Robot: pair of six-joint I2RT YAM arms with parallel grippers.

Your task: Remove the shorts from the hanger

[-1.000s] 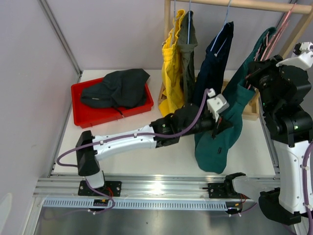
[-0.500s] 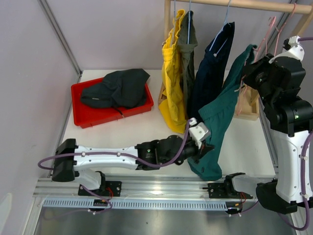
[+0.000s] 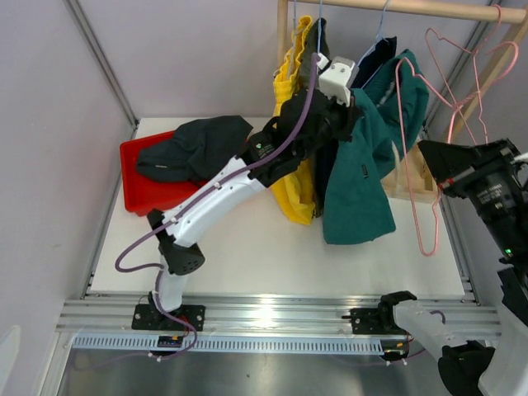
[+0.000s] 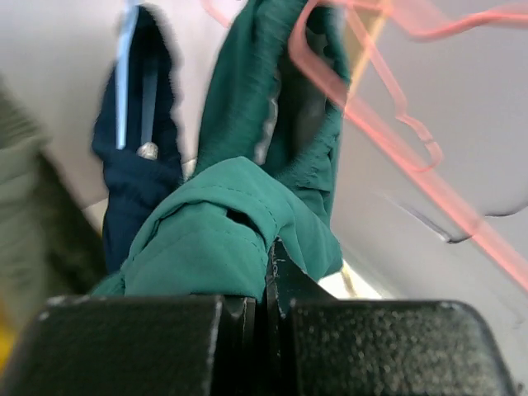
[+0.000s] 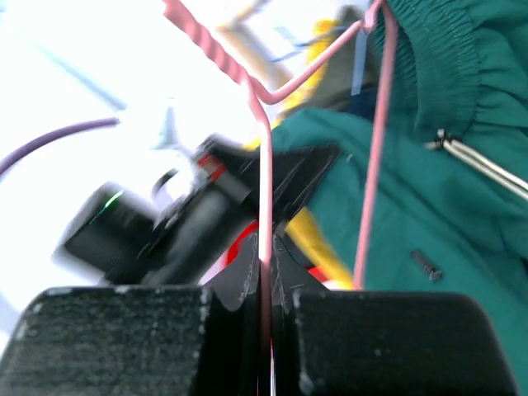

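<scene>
My left gripper [image 3: 353, 103] is raised high and shut on a fold of the teal green shorts [image 3: 361, 186], which hang from it; the left wrist view shows the jaws [image 4: 268, 252] pinching the teal cloth [image 4: 206, 239]. My right gripper [image 3: 429, 161] is shut on the thin pink wire hanger [image 3: 402, 124], seen between its jaws [image 5: 264, 256]. One arm of the hanger [image 5: 264, 165] still lies against the shorts' waist [image 5: 445, 198]. Yellow [image 3: 289, 132], olive-grey [image 3: 319, 54] and navy shorts [image 3: 377, 58] hang on the wooden rail [image 3: 429, 8]. Black shorts [image 3: 198, 144] lie in a red tray [image 3: 136, 202].
The wooden rack's base [image 3: 410, 180] stands at the back right of the white table [image 3: 247, 256]. The rack's posts and rail cross the top of the view. A grey wall closes the left side. The left arm [image 3: 214, 194] stretches diagonally over the table.
My left gripper has swung up from over the middle of the table to rail height, carrying the teal shorts. My right gripper has moved slightly up and toward the table's front, and the pink hanger now stands out from the shorts.
</scene>
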